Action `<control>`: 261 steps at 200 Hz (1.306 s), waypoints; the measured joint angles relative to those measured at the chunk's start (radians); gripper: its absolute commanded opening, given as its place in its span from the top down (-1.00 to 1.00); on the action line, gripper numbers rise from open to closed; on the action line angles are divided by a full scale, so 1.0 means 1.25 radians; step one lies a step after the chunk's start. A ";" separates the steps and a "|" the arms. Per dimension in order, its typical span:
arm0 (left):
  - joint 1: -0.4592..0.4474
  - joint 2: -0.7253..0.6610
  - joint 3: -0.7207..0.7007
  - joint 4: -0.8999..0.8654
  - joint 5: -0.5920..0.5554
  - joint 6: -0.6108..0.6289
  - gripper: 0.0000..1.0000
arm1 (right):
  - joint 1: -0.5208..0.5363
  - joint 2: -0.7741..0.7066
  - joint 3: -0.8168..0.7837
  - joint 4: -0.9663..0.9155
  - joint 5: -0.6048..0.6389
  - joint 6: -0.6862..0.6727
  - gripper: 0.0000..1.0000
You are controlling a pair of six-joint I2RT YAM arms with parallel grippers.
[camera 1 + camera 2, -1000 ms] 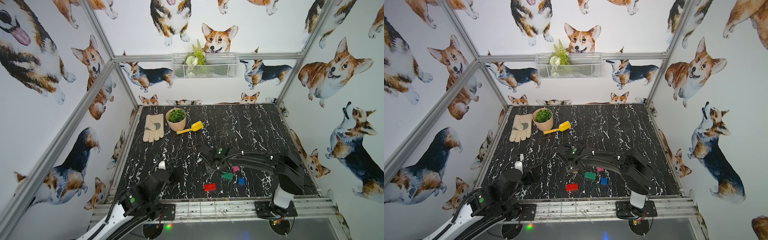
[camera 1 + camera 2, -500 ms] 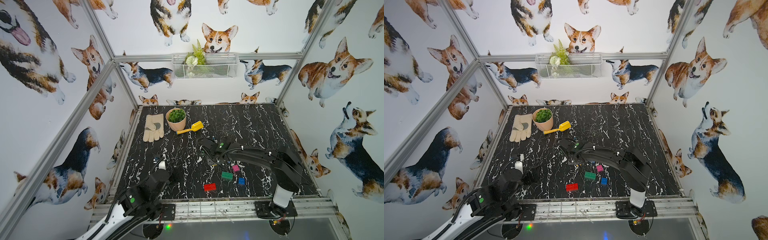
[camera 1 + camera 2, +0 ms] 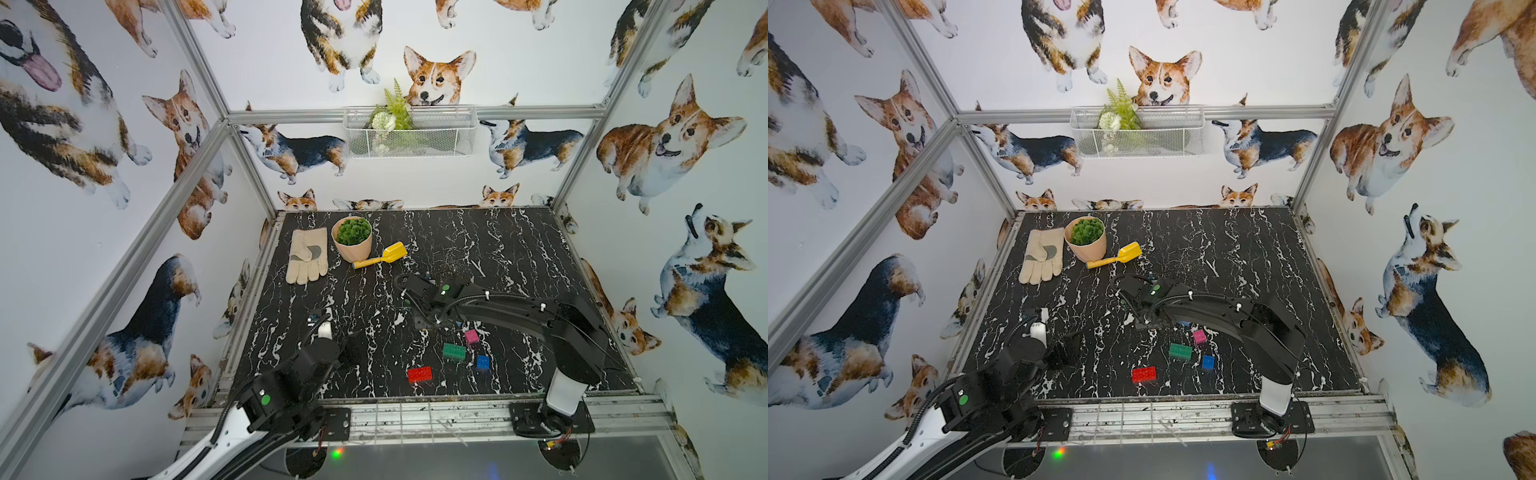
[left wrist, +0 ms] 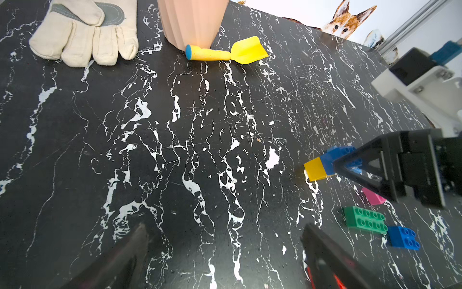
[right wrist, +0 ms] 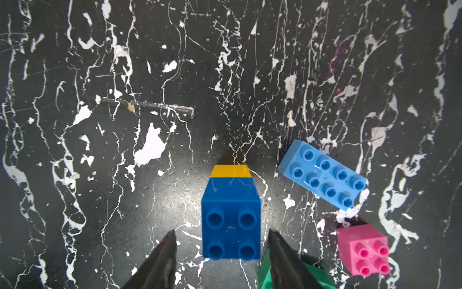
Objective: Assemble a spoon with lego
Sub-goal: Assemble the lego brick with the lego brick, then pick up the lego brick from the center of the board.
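Observation:
A dark blue brick (image 5: 231, 220) stands studs-up on a yellow brick (image 5: 231, 171) on the table, a short stack. My right gripper (image 5: 222, 235) is open around it, a gap showing between each finger and the blue brick. In the left wrist view the same stack (image 4: 322, 165) sits at the tips of the right gripper (image 4: 350, 172). A light blue brick (image 5: 322, 174) and a pink brick (image 5: 362, 250) lie just beside it. Toward the front lie a green brick (image 3: 456, 351), a second dark blue brick (image 3: 482, 362) and a red brick (image 3: 419, 374). My left gripper (image 4: 225, 250) is open and empty at the front left.
At the back left lie a cream glove (image 3: 307, 255), a pink pot with a green plant (image 3: 352, 237) and a yellow toy shovel (image 3: 380, 256). A wire basket (image 3: 409, 133) hangs on the back wall. The right arm (image 3: 519, 309) stretches low over the bricks.
The right jaws, shut a second ago, have opened and let go of the blue-and-yellow stack. The right arm shifted slightly. The left arm has not moved.

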 measured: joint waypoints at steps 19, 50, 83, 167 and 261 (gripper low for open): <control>0.000 0.005 0.000 0.000 0.000 0.000 -1.00 | 0.000 -0.011 -0.003 0.006 -0.002 0.000 -0.48; -0.002 0.015 0.000 0.000 0.004 0.000 -1.00 | 0.012 -0.067 -0.026 0.016 -0.003 -0.003 -0.95; -0.003 0.035 -0.002 0.009 0.024 0.000 -1.00 | 0.073 -0.188 -0.104 0.022 -0.003 -0.021 -0.99; -0.003 0.072 0.003 0.016 0.052 -0.004 -1.00 | 0.252 -0.181 -0.196 0.055 -0.020 0.063 -0.99; -0.020 0.038 0.004 0.000 0.043 -0.018 -1.00 | 0.279 -0.030 -0.143 0.071 0.038 0.142 -0.89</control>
